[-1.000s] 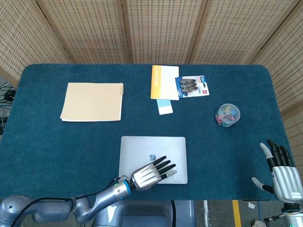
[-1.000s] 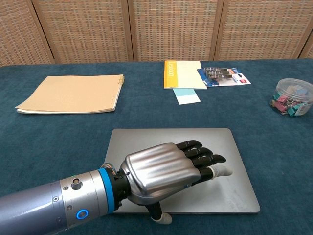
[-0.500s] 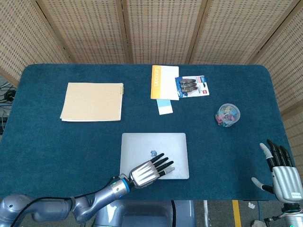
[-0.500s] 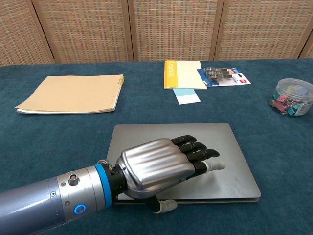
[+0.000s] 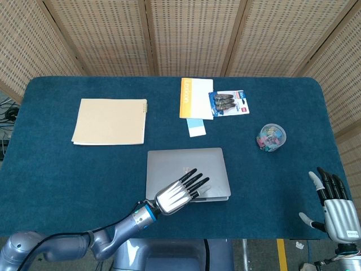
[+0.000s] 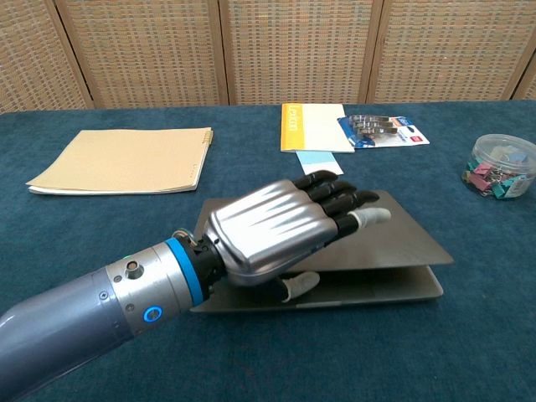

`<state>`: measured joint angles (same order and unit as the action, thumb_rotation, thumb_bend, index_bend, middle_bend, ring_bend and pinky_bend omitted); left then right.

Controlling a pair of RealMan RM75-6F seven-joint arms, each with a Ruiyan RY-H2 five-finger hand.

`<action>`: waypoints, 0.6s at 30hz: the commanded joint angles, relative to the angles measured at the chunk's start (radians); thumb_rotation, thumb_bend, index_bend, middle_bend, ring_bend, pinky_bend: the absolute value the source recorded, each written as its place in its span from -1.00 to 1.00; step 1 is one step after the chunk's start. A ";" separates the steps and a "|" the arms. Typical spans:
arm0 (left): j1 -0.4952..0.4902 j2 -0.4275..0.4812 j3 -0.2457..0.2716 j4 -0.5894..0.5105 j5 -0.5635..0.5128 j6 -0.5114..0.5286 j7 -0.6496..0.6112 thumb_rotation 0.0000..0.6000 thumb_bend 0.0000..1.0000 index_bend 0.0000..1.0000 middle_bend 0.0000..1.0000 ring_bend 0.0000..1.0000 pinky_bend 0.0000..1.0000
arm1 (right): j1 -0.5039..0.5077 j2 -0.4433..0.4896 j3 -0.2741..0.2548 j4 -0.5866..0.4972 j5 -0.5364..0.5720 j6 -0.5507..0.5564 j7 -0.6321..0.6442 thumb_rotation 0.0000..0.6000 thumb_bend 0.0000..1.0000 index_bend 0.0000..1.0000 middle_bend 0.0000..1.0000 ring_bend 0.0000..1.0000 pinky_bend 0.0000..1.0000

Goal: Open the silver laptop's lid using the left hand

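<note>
Lifted since 1 second ago, laptop lid (image 6: 402,243) is pinched by left hand (image 6: 272,230) fingers (image 6: 335,197) above, thumb beneath.

A table (image 5: 56,175) with a dark teal cloth fills the middle. Behind it stand woven screens (image 5: 192,34) in light wooden frames. At the near right, a grey floor (image 5: 271,254) with a yellow line (image 5: 280,254) shows.

Left robot hand (image 6: 280,226) raised laptop lid (image 6: 394,239) — gap opened at front.
</note>
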<state>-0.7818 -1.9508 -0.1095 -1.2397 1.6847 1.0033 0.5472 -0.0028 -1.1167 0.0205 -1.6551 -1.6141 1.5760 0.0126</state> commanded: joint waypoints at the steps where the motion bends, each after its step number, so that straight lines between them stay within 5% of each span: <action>1: -0.014 -0.061 -0.048 0.082 -0.033 0.006 0.042 1.00 0.12 -1.00 -1.00 -1.00 -1.00 | 0.002 -0.002 -0.002 0.000 -0.002 -0.003 -0.005 1.00 -0.89 -0.95 -1.00 -1.00 -1.00; 18: -0.056 -0.065 -0.118 0.110 -0.137 -0.004 0.033 1.00 0.11 -1.00 -1.00 -1.00 -1.00 | 0.105 -0.025 -0.032 0.061 -0.050 -0.175 -0.001 1.00 -0.85 -0.92 -1.00 -1.00 -1.00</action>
<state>-0.8345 -2.0194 -0.2235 -1.1265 1.5526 1.0012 0.5820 0.0698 -1.1350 -0.0011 -1.6172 -1.6377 1.4392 -0.0098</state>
